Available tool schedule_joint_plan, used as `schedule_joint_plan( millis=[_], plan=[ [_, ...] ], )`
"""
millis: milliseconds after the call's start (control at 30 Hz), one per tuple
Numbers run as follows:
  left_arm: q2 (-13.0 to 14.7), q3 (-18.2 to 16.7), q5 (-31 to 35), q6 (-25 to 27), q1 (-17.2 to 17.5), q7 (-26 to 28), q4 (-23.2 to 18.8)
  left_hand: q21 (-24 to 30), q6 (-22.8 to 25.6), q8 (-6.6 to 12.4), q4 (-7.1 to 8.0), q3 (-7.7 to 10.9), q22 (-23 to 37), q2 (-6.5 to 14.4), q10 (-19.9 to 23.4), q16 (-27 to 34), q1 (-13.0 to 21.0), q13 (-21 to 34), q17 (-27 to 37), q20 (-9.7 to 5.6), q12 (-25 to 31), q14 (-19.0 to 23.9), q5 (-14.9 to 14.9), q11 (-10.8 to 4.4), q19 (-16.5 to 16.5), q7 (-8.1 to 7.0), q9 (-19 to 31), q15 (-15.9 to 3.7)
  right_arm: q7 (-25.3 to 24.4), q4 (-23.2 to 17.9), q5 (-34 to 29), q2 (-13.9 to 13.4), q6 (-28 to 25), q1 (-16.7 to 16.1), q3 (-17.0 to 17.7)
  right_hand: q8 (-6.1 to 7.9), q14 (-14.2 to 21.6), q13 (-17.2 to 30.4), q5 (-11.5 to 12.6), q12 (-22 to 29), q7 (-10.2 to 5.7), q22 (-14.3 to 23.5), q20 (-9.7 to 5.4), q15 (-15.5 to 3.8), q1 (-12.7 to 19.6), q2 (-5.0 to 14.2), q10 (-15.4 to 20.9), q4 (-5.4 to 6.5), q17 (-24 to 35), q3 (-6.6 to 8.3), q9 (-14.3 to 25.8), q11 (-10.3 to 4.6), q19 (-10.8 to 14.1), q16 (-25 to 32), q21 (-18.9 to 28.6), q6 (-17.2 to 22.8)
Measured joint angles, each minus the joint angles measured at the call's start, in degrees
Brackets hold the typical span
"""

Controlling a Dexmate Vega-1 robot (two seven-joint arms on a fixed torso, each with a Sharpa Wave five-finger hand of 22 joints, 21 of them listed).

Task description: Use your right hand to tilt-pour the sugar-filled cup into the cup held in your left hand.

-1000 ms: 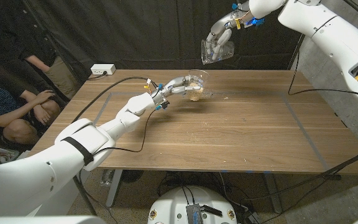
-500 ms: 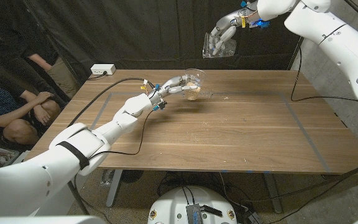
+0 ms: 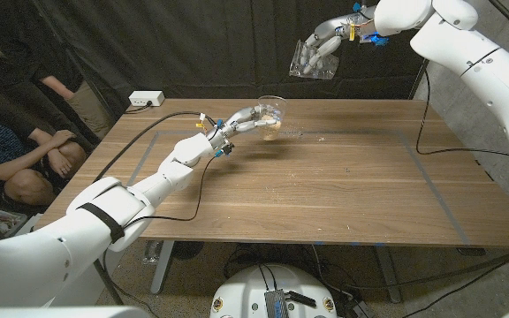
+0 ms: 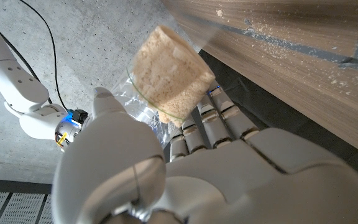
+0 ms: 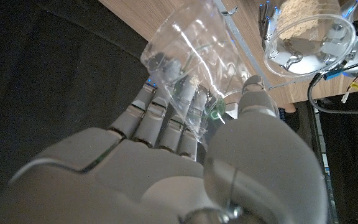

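Note:
My left hand (image 3: 242, 119) grips a clear plastic cup (image 3: 273, 117) just above the far middle of the wooden table (image 3: 343, 190). In the left wrist view this cup (image 4: 166, 71) holds a packed mass of brown sugar, with my left hand (image 4: 191, 168) wrapped around it. My right hand (image 3: 322, 49) holds a second clear cup (image 3: 310, 66) high above the table's far edge, up and to the right of the first. The right wrist view shows that cup (image 5: 188, 53) tipped and empty in my right hand (image 5: 179, 168), with the sugar cup (image 5: 306, 28) beyond it.
Spilled sugar grains (image 3: 305, 134) lie on the wood beside the left cup. A white power strip (image 3: 146, 99) sits at the far left corner and a black cable (image 3: 467, 131) runs over the far right. A person (image 3: 25, 150) sits left of the table.
My right hand has lifted the empty cup a little higher and to the right. My left hand with the sugar cup has edged slightly left.

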Motion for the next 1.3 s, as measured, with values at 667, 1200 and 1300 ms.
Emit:
schedule_joint_plan(
  millis=[667, 1200, 1300],
  plan=[
    [0.0, -1.0, -0.8, -0.4, 0.2, 0.3, -0.1, 0.2, -0.2, -0.01, 0.0, 0.0, 0.0, 0.0, 0.0, 0.0, 0.0, -0.2, 0.0, 0.0, 0.2, 0.0, 0.0, 0.03, 0.0, -0.2, 0.0, 0.0, -8.9, -3.7, 4.3, -1.8, -5.5, -5.9, 3.5, -0.23, 0.0, -0.5, 0.0, -0.9, -0.14, 0.0, 0.0, 0.01, 0.0, 0.0, 0.0, 0.18, 0.0, -0.18, 0.0, 0.0, 0.0, -0.3, 0.0, -0.1],
    [0.7, -1.7, -1.1, 0.0, 1.5, 1.8, -2.9, 0.4, 0.0, 0.4, 0.15, -0.15, 0.0, 0.2, 0.1, 0.0, 0.2, -0.2, 0.0, 0.0, 0.3, 0.6, 0.0, -0.09, 0.0, -0.43, -0.3, -0.01, -16.5, -5.7, 8.0, -3.0, -9.1, -10.5, 6.3, -0.49, 0.0, -0.5, 0.0, -1.3, -0.13, 0.0, 0.01, 0.02, -0.2, 0.2, 0.0, 0.18, 0.0, -0.18, 0.0, 0.01, 0.0, -0.8, 0.0, -0.1],
    [1.0, -1.8, -1.1, 0.7, 1.9, 2.2, -3.8, 0.4, 0.0, 0.39, 0.23, -0.23, 0.0, 0.2, 0.1, 0.0, 0.2, -0.2, 0.0, 0.0, 0.3, 0.6, 0.0, -0.09, 0.0, -0.43, -0.3, -0.01, -17.5, -5.8, 8.6, -3.1, -9.4, -11.4, 6.8, -0.42, 0.0, -0.5, 0.0, -1.3, -0.13, 0.0, 0.01, 0.02, -0.2, 0.23, 0.0, 0.18, 0.0, -0.18, 0.2, 0.01, 0.0, -0.8, 0.0, -0.1]
  ],
)
